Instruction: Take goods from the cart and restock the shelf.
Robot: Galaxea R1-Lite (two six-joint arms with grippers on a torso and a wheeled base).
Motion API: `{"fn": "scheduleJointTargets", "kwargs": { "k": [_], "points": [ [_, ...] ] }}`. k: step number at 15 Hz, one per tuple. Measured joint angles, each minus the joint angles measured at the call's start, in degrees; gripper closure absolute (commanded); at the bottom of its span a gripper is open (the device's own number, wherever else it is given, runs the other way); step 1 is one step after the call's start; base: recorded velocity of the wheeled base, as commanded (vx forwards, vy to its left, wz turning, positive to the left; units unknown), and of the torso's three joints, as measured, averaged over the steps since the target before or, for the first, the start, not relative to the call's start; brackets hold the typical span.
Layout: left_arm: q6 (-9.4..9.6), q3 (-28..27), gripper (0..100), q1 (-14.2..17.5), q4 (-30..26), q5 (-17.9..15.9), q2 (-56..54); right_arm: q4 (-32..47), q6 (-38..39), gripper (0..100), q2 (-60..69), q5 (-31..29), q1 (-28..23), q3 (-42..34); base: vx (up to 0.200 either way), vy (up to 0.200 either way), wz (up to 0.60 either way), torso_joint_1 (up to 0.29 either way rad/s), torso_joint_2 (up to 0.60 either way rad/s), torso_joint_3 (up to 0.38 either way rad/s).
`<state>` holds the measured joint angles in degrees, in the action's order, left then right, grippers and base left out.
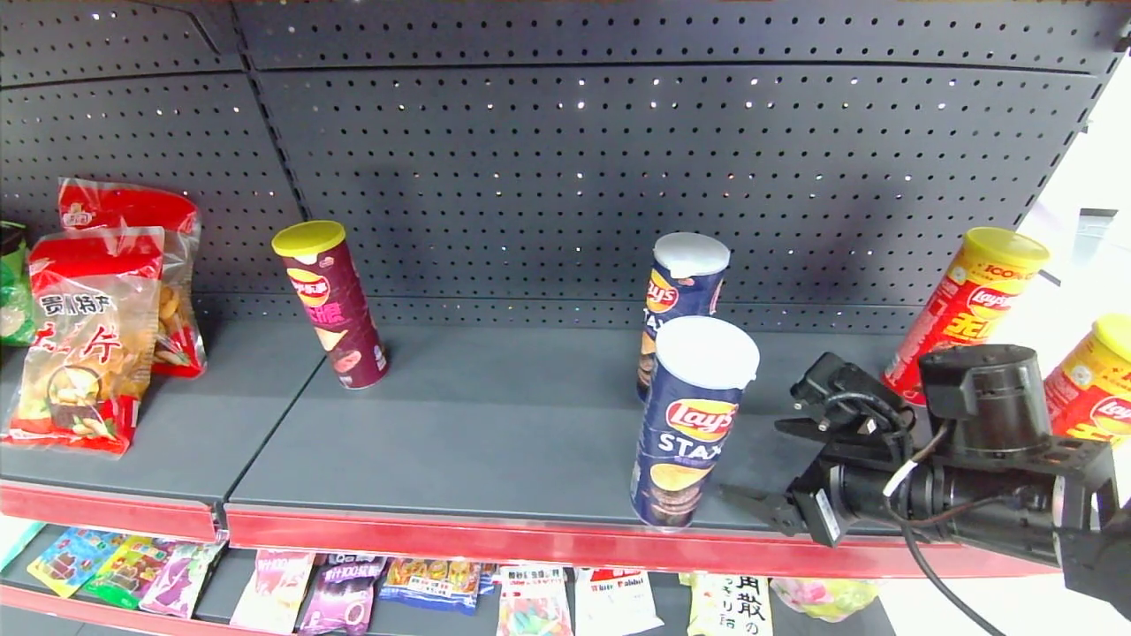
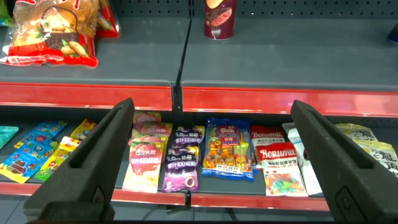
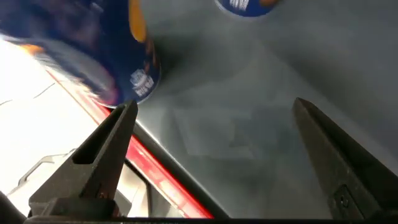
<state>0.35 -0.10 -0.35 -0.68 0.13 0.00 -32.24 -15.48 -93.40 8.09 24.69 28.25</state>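
A blue chip can with a white lid [image 1: 694,424] stands at the front edge of the grey shelf [image 1: 495,442]. A second blue can [image 1: 682,283] stands right behind it. My right gripper [image 1: 755,459] is open just to the right of the front can, level with its lower half, holding nothing. In the right wrist view the front can [image 3: 81,50] lies beyond one fingertip, with the gripper [image 3: 214,106] over bare shelf. My left gripper [image 2: 211,106] is open and empty, in front of the shelf's red edge [image 2: 280,99], lower down.
A purple can [image 1: 331,305] stands mid-left on the shelf, and two yellow-red cans [image 1: 967,305] [image 1: 1091,384] lean at the right. Red snack bags [image 1: 84,340] stand at the left. Small candy packets [image 2: 227,152] fill the lower shelf. Bare shelf lies between the purple and blue cans.
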Motion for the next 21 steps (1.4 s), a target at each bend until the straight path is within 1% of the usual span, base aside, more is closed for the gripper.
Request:
{"fn": "scheduleJointTargets", "kwargs": {
  "k": [5, 13, 21],
  "points": [
    [-0.02, 0.0, 0, 0.0, 0.0, 0.02, -0.02, -0.11, -0.06, 0, -3.18, -0.11, 0.0, 0.33, 0.0, 0.0, 0.0, 0.0, 0.0, 0.0],
    [0.0, 0.0, 0, 0.0, 0.0, 0.02, -0.02, -0.1, 0.13, 0, -6.64, -0.22, 0.06, 3.15, 0.0, 0.0, 0.0, 0.0, 0.0, 0.0],
    [0.0, 0.0, 0, 0.0, -0.02, 0.0, 0.0, -0.07, 0.43, 0, -8.33, -0.63, 1.44, 5.02, 0.0, 0.0, 0.0, 0.0, 0.0, 0.0]
  ]
}}
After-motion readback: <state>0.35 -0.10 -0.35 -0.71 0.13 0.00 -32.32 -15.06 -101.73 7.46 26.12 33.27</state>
